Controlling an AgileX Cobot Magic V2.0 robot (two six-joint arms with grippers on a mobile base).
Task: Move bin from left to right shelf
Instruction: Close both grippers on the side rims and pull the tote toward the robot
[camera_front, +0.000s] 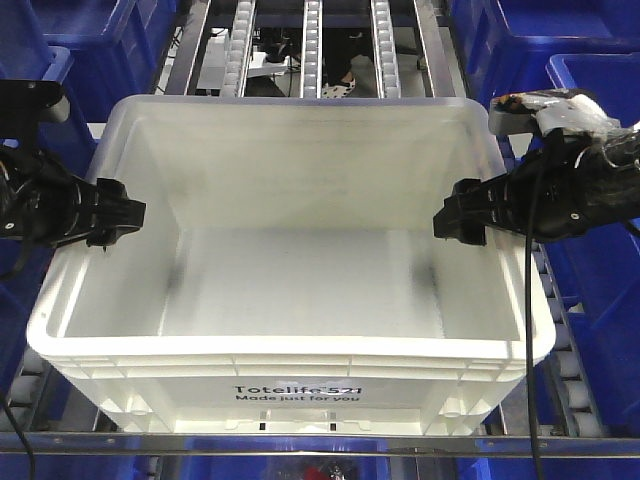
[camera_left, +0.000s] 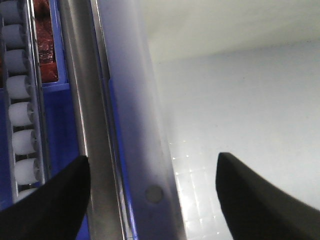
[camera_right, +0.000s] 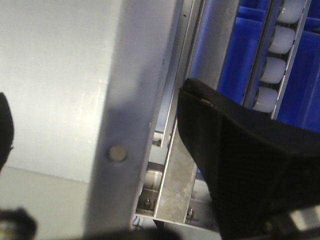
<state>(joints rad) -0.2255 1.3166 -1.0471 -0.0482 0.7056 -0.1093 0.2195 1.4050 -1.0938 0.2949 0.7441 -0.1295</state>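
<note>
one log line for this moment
bin: empty; left gripper: open astride left wall; right gripper: open astride right wall; grip: none

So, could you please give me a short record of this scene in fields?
bin: white bin, empty, printed Totelife
left arm: left pincer open, astride the bin's left rim
right arm: right pincer open, astride the bin's right rim
behind: roller rails
sides: blue bins
</note>
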